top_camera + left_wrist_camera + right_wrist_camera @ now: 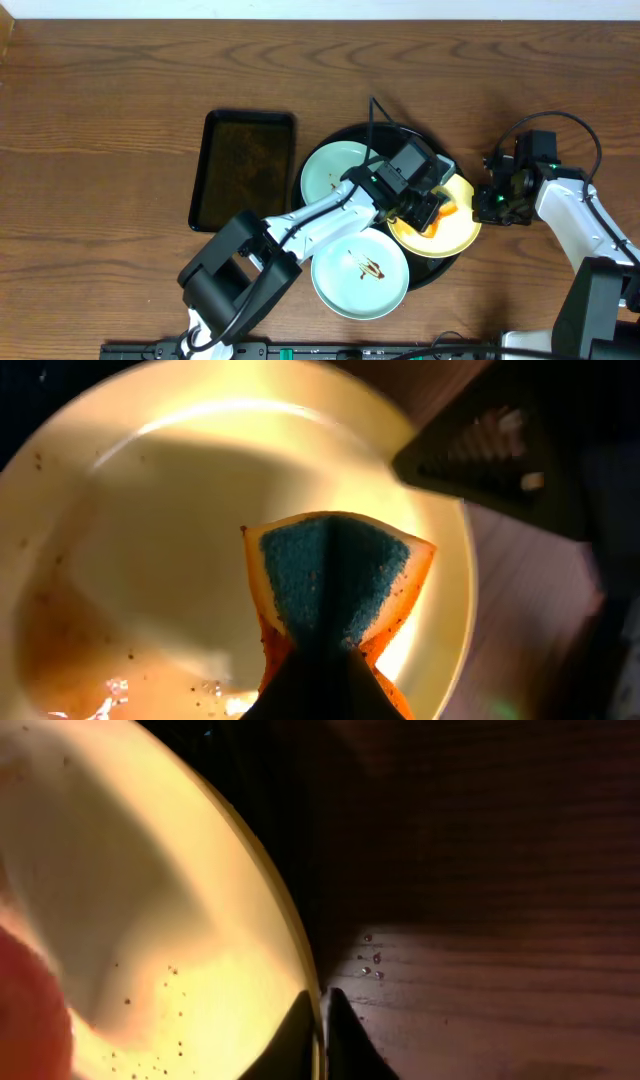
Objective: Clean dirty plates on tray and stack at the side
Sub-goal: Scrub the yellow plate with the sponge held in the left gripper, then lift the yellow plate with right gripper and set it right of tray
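Observation:
The round black tray (346, 134) holds three plates. A mint-blue plate (330, 168) lies at its back left. A mint-blue plate (360, 272) with a brown smear lies at its front. The pale yellow plate (460, 236) lies at its right, with brown specks and a wet smear (150, 560). My left gripper (432, 212) is shut on an orange sponge with a blue scrub face (335, 575), pressed over the yellow plate. My right gripper (320, 1010) is shut on the yellow plate's right rim (270, 900); it shows in the overhead view (487, 204) too.
A smaller black rectangular tray (243, 168) lies left of the round tray. A few water drops (370, 960) sit on the wooden table (120, 120) beside the yellow plate. A black cable runs over the round tray's back.

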Available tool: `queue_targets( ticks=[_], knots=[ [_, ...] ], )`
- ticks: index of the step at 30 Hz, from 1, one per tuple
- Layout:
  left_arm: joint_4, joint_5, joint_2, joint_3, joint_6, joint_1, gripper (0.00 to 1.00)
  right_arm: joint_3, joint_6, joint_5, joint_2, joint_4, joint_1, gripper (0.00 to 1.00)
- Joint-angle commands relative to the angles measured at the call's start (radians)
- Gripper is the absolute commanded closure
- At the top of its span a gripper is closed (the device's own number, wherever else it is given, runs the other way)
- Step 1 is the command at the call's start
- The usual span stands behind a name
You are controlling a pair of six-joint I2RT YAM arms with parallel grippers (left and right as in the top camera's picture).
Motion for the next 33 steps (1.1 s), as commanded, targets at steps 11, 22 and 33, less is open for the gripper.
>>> queue_targets(
  ticks=[11,22,33],
  knots=[
    [-0.163,-0.259,-0.205,-0.004,0.020,0.118,0.92,-0.018,0.008,-0.064,0.006,0.040,-0.010,0.66],
    [-0.475,-0.325,-0.293,-0.004,0.015,0.376,0.93,-0.084,0.008,-0.075,0.006,0.077,-0.010,0.81],
    [-0.544,-0.325,-0.293,-0.004,0.015,0.602,0.92,-0.059,0.058,-0.071,-0.013,0.095,-0.011,0.99]
  ],
)
